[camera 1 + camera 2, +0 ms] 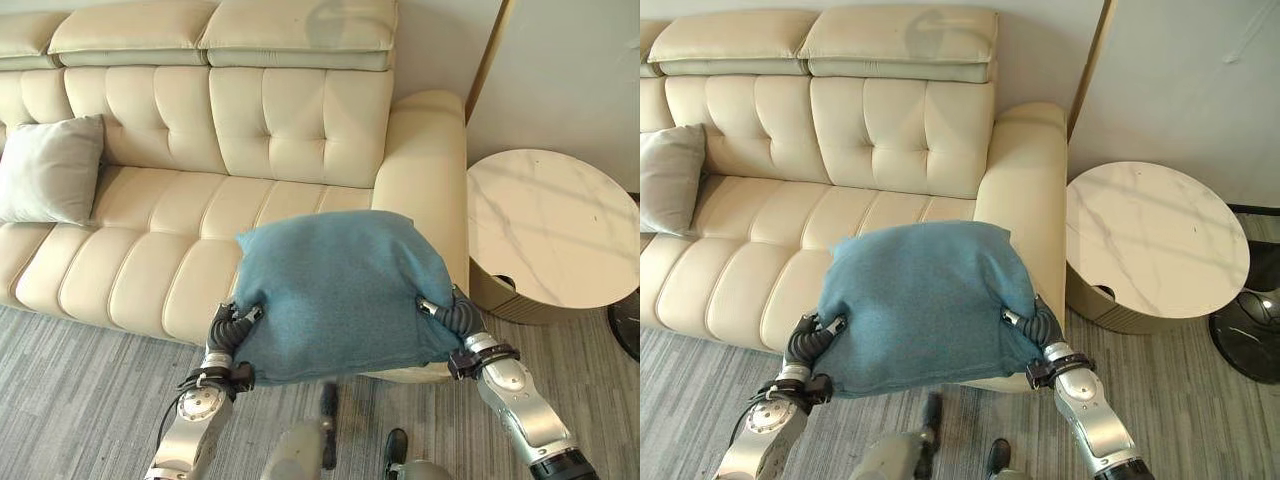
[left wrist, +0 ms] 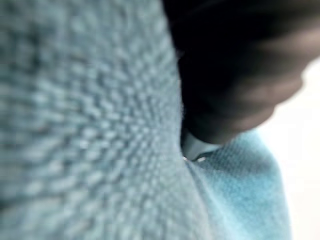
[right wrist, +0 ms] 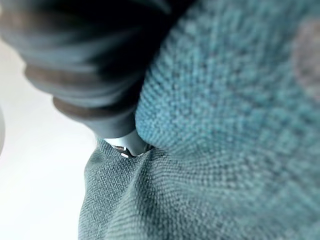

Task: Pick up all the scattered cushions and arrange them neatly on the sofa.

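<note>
A teal cushion [image 1: 340, 290] hangs in the air in front of the cream sofa [image 1: 180, 230], near its right armrest, carried between both hands. My left hand [image 1: 228, 335] presses into the cushion's lower left side and my right hand [image 1: 455, 318] into its right side. Up close, the left wrist view has teal weave [image 2: 90, 125] beside the hand's dark cover [image 2: 235, 75], and the right wrist view has the same fabric [image 3: 225, 125] beside that hand's cover [image 3: 90, 60]. A grey cushion [image 1: 50, 170] leans upright against the sofa back at the far left.
A round marble-topped side table [image 1: 555, 230] stands right of the sofa's armrest [image 1: 425, 170]. A black round base [image 1: 1245, 340] sits on the grey striped floor beyond it. The middle and right seats of the sofa are bare.
</note>
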